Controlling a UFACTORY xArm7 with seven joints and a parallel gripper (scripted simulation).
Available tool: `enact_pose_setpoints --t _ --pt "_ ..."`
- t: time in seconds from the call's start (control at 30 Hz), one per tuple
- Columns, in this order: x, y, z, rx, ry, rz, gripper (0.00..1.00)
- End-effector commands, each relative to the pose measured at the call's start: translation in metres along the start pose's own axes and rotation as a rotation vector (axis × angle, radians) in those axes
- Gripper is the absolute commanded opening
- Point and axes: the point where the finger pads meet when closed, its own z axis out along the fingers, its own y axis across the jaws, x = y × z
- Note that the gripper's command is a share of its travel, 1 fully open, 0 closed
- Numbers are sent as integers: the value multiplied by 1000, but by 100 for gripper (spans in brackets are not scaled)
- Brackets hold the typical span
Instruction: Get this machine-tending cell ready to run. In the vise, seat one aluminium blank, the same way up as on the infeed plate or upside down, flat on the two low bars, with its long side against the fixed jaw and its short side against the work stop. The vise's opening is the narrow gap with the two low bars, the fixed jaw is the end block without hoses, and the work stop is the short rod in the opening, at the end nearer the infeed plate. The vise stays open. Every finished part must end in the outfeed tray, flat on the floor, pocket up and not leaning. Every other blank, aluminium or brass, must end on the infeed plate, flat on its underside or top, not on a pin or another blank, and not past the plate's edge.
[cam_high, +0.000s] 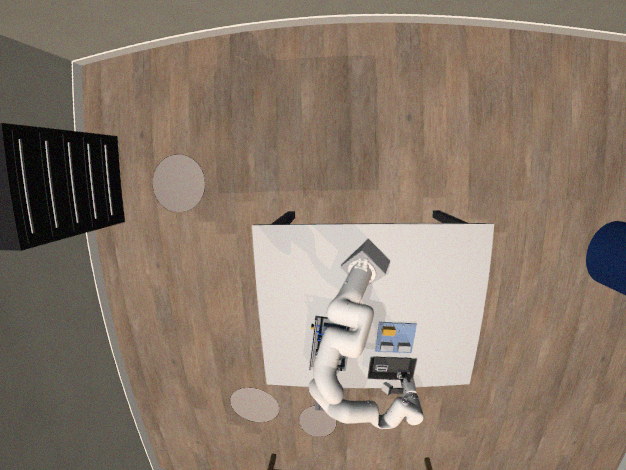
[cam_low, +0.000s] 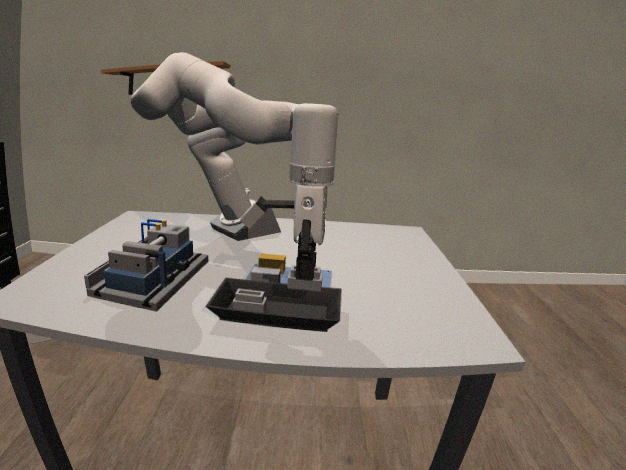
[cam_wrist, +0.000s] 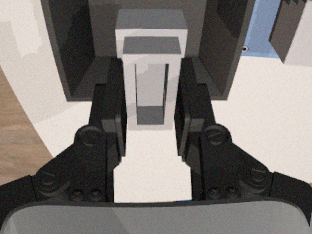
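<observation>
My gripper (cam_low: 305, 265) is shut on a grey finished part (cam_wrist: 151, 75), pocket facing up, and holds it over the right end of the dark outfeed tray (cam_low: 275, 303). It also shows in the overhead view (cam_high: 404, 376). A second finished part (cam_low: 249, 299) lies pocket up at the left of the tray floor. The blue infeed plate (cam_high: 395, 336) behind the tray carries a brass blank (cam_low: 272, 261) and two aluminium blanks (cam_high: 387, 346) (cam_high: 404, 346). The vise (cam_low: 144, 263) stands at the table's left. I cannot see a blank in its opening; the arm hides most of it from above.
The arm's base (cam_low: 242, 222) sits on a wedge mount behind the plate. The tray lies close to the table's front edge (cam_high: 369, 387). A black cabinet (cam_high: 60, 184) stands far left, off the table.
</observation>
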Motion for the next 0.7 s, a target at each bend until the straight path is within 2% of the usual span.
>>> enact_pose_setpoints --t 0.0,0.4,0.67 --pt "-2 -1 6 5 -4 0 0" --pt "-2 -1 27 5 -4 0 0" --pt "-2 -1 34 5 -4 0 0"
